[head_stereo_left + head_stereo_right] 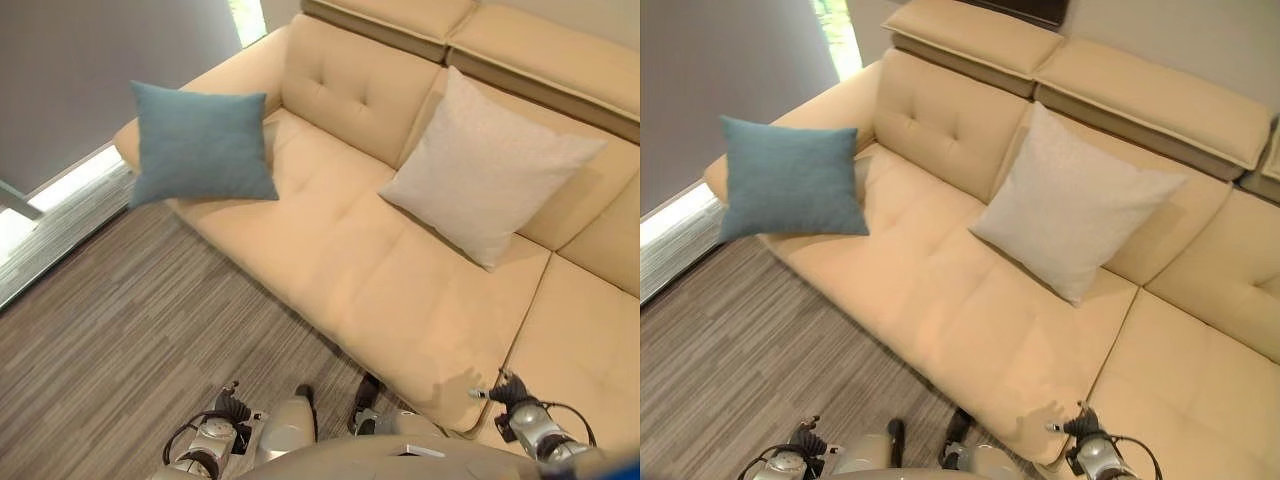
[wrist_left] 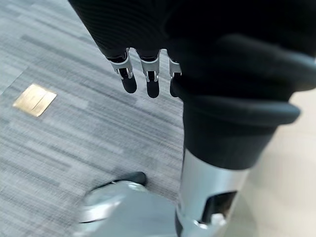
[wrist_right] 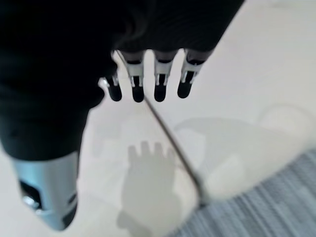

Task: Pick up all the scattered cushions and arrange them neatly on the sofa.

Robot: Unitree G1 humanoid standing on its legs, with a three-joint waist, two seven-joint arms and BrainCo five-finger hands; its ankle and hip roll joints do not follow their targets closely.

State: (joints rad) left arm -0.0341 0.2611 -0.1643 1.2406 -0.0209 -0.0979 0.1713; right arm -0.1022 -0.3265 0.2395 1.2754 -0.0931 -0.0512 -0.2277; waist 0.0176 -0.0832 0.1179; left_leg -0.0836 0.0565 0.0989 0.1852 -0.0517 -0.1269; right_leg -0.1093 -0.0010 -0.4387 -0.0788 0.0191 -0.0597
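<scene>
A blue cushion [image 1: 200,142] is propped at the far left of the sofa [image 1: 380,290], a white cushion [image 1: 490,165] against its backrest. Both the left hand [image 2: 148,74] and right hand [image 3: 148,81] are held empty, fingers straight and relaxed.

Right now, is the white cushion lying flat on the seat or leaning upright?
Leaning upright: the white cushion stands on one edge on the sofa seat, its back against the backrest.

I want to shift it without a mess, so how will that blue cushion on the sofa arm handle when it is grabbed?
The blue cushion looks plump and soft, so probably light and squashy. It leans on the sofa arm, near the edge, so a push may tip it off.
</scene>
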